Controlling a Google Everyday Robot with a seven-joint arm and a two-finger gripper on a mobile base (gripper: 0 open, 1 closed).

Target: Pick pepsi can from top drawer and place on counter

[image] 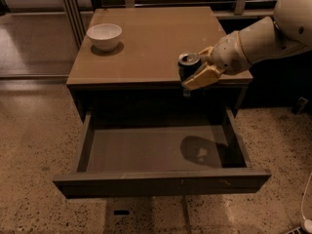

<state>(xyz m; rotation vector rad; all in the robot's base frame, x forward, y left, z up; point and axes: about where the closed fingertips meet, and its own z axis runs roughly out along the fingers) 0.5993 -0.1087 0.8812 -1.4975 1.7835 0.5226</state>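
The pepsi can [187, 65] is dark blue with a silver top and is held upright in the air. My gripper [197, 68] is shut on it, reaching in from the right on a white arm. The can hangs at the front edge of the counter [146, 38], its top just above the counter's level, over the back of the open top drawer [146, 150]. The drawer is pulled far out and its flat grey bottom shows only the arm's shadow.
A white bowl [104, 35] stands on the counter's back left corner. Speckled terrazzo floor [34, 145] lies around the cabinet. A metal rail and dark shelving run behind the counter. A white cable lies at the bottom right.
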